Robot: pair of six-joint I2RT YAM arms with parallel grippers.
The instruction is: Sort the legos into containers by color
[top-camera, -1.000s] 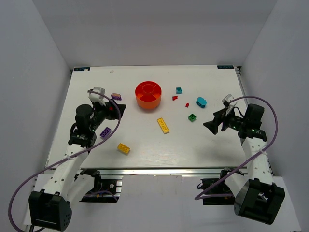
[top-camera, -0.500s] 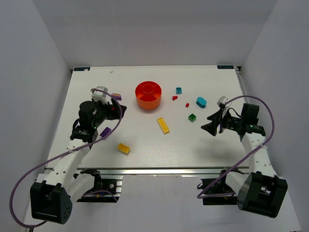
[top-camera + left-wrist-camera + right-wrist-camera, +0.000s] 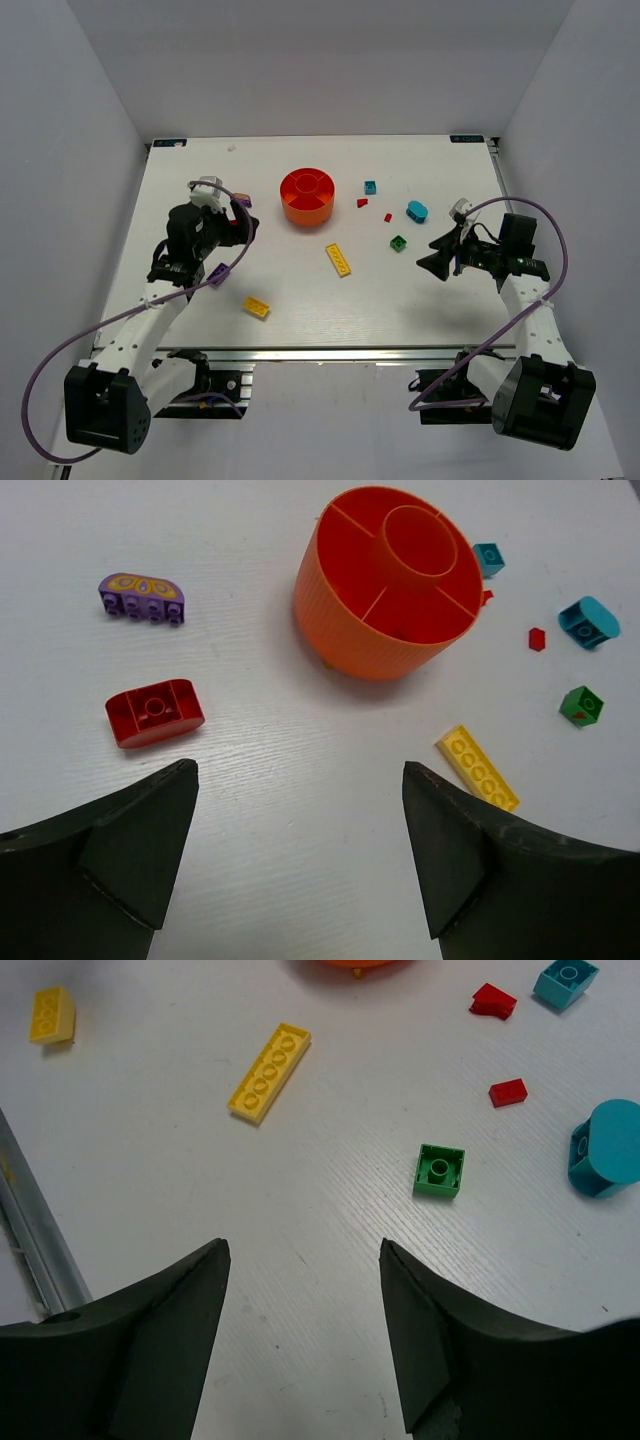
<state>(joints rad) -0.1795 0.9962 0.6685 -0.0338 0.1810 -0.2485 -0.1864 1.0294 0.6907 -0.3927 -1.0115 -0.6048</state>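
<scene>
table (image 3: 300, 300): white, flat; carries bowl and all loose bricks.
bowl (image 3: 350, 630): round, orange-red, ribbed wall, wedge compartments around a central hub; far centre of table; no brick visible inside from left wrist view; stiff, light plastic, likely slides if bumped.
left gripper (image 3: 298, 810): jaws wide apart, nothing between them; hovers near bowl, pointing at bare table between bowl and red rounded brick.
right gripper (image 3: 302, 1260): jaws spread, empty; green brick just ahead, bowl well apart.
yellow plate (image 3: 270, 1072): long, thin, flat on table, near side of bowl; rigid, light, smooth; low profile, best pinched across narrow width at mid-length.
cyan rounded brick (image 3: 605, 1150): right of bowl; chunky, hard; take across flat sides, curved end likely slips.
red rounded brick (image 3: 154, 711): left of bowl; same rule, flat faces only.
purple brick (image 3: 142, 596): beyond red one, curved back; grip across flat faces.
yellow brick (image 3: 256, 307): near front edge; boxy, easy pinch on parallel sides.
green brick (image 3: 439, 1171): small, square, hollow underside up; light, may skid if fingers close off-centre.
small cyan brick (image 3: 565, 982): just right of bowl; same handling as green.
red wedge (image 3: 495, 1000): tiny, beside small cyan brick.
red tile (image 3: 508, 1092): tiny, flat; probably hardest to grab, fingertips needed right at table level.
</scene>
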